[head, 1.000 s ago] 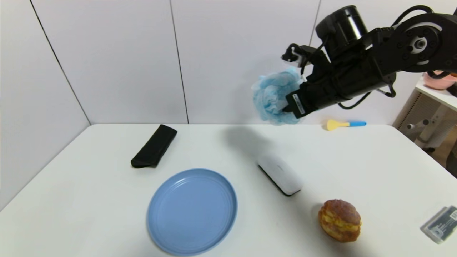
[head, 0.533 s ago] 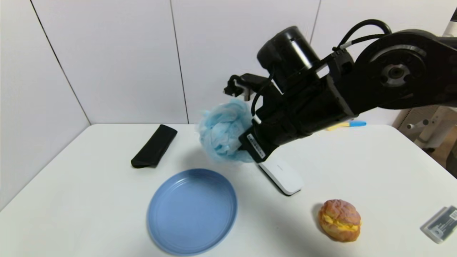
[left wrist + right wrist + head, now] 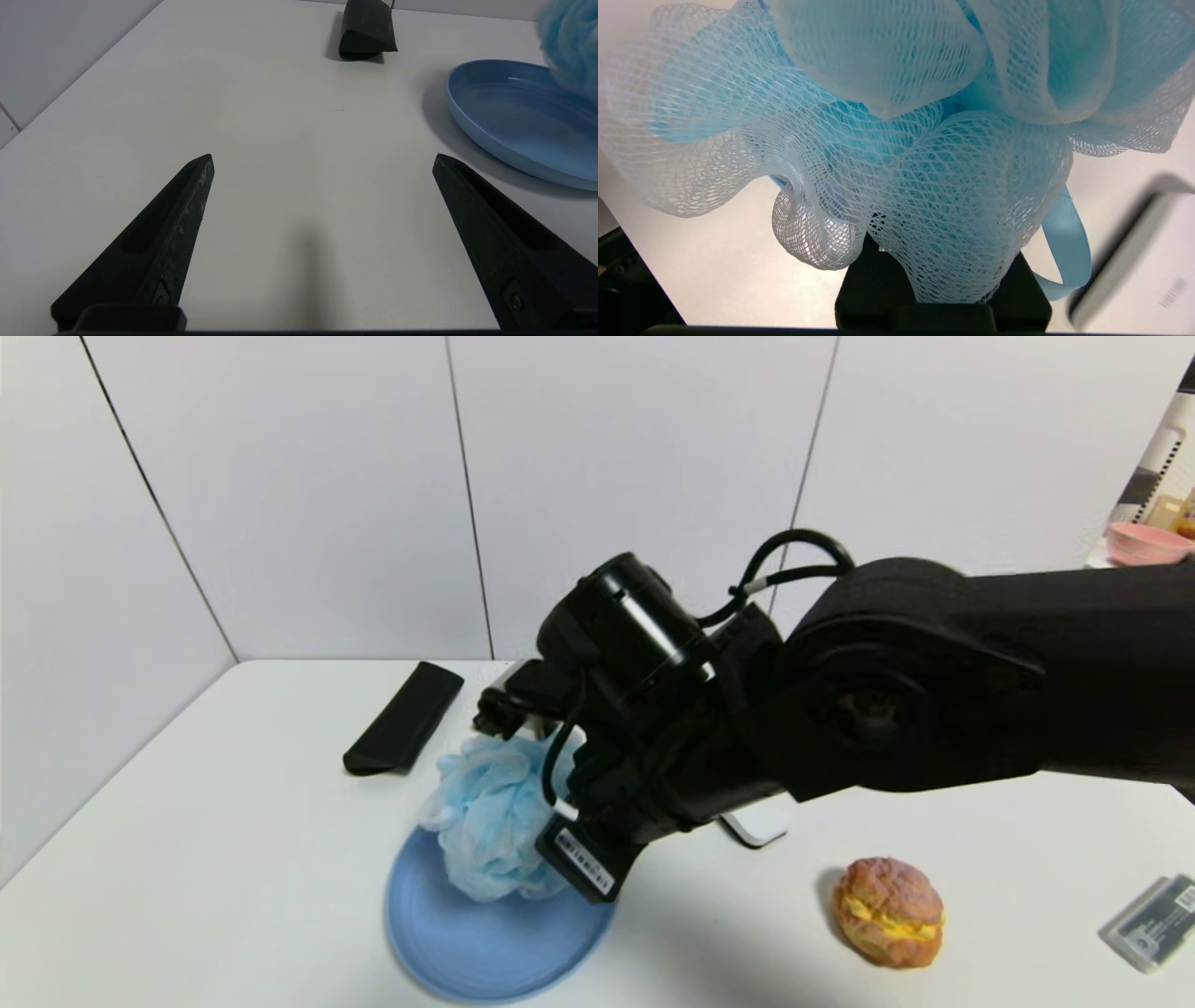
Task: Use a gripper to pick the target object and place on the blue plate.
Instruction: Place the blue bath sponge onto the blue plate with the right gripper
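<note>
Head view, lower centre of the frame: the light blue mesh pouf [image 3: 492,829] hangs over the upper part of the blue plate [image 3: 467,952], its lower folds at or just above the plate floor; whether they touch cannot be told. The right gripper [image 3: 537,803] reaches in from the right edge and holds the pouf at its right flank, fingers closed on the mesh, the labelled finger [image 3: 581,859] lying over the plate's right rim. In the right wrist view the pouf [image 3: 896,140] fills the frame, bunched around the finger tips, with its ribbon loop [image 3: 1066,242] trailing free. The pouf thus lies left of and below the fingers, already mostly within the rim, so release appears to need little more than a short descent. The left gripper [image 3: 322,196] rests parked low over the table [image 3: 280,116], left of the plate [image 3: 514,121], jaws spread wide and empty. Right of the plate sit a white case [image 3: 758,825] and a brown bun [image 3: 889,912].
</note>
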{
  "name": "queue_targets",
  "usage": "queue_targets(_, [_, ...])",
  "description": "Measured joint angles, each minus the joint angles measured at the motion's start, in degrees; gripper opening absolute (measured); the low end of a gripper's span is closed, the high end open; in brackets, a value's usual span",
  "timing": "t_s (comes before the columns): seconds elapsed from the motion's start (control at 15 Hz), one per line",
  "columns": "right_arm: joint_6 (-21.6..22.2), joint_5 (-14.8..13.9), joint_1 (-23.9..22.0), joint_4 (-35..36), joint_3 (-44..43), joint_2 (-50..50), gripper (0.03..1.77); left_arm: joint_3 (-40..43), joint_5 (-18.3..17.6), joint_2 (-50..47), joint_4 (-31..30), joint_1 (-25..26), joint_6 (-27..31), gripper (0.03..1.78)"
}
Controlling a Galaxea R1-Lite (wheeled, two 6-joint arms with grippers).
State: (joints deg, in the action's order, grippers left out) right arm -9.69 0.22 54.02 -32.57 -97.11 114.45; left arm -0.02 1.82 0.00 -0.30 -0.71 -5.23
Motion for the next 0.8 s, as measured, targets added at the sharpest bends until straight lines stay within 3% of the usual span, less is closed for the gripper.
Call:
queue_targets(0.27, [0.00, -0.33, 1.99, 2.18, 0.41, 3.77, 0.27, 0.02, 0.00, 0.00, 0.00, 0.00, 0.02, 1.69])
queue_targets(0.53, [-0.06, -0.44, 2.21, 2.18, 0.63, 5.07, 0.83, 0.02, 0.00, 0.00, -0.02, 0.00, 0.02, 1.69])
queue_targets(0.8, [-0.23, -0.40, 2.18, 2.04, 1.58, 3.66, 1.19, 0.02, 0.00, 0.00, -0.02, 0.00, 0.02, 1.69])
